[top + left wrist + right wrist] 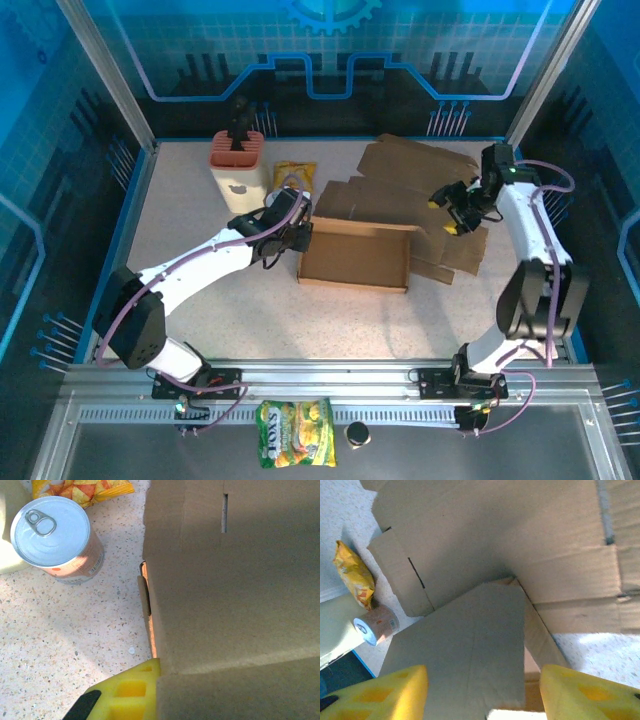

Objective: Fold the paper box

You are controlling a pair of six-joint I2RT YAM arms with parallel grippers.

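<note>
Snack packet (295, 447) noted on the near rail, closest to the lens. Paper box (355, 260) lies mid-counter (250, 320), with flaps spread flat to the far right. Left claw (297, 236) is closed on the box's left wall. Right claw (452, 210) is held wide, with nothing between its fingers. Can (55, 537) stands just left of the box.

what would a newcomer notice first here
The half-folded cardboard box sits at the centre of the table, its flat flaps sprawling behind and to the right. The left arm's fingers pinch its left wall, while the right arm's fingers stand open in the air to the right of the box. A tin can stands just left of the box.
</note>
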